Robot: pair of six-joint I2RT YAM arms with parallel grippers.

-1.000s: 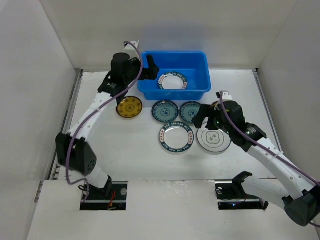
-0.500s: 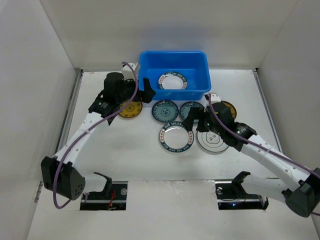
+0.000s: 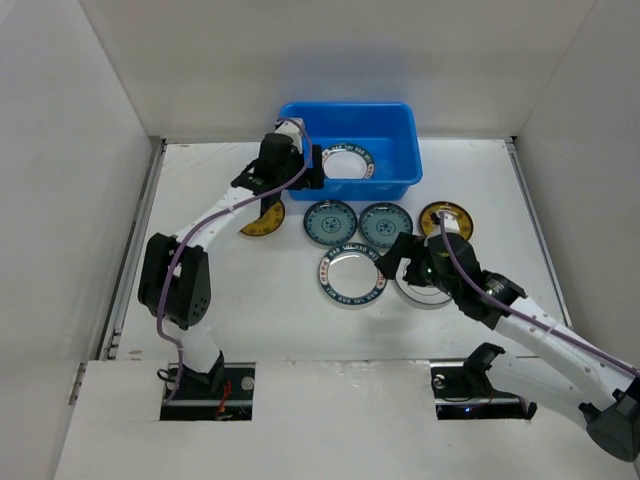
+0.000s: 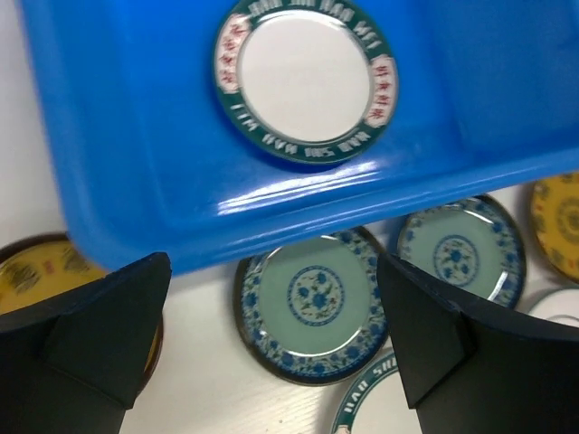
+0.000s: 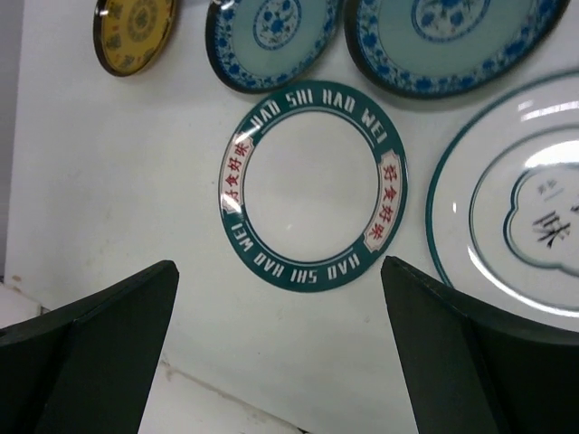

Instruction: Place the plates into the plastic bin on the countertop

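The blue plastic bin (image 3: 395, 140) stands at the back of the white countertop (image 3: 260, 290) and holds one white plate with a green-and-red rim (image 3: 345, 163), also in the left wrist view (image 4: 306, 81). My left gripper (image 3: 312, 175) is open and empty, hovering over the bin's front wall (image 4: 136, 163) and a teal plate (image 4: 315, 303). My right gripper (image 3: 395, 262) is open and empty above the second rimmed plate (image 5: 312, 185), beside the white centre-mark plate (image 5: 534, 226). Two teal plates (image 3: 330, 222) (image 3: 385, 222) and two yellow plates (image 3: 262, 222) (image 3: 446, 218) lie in front of the bin.
White walls close in the countertop on the left, back and right. The left arm crosses over the left yellow plate and hides part of it. The right arm covers part of the centre-mark plate (image 3: 432, 290).
My left gripper has come down over the bin's front wall. My right gripper has drawn back toward the near edge, uncovering the right yellow plate.
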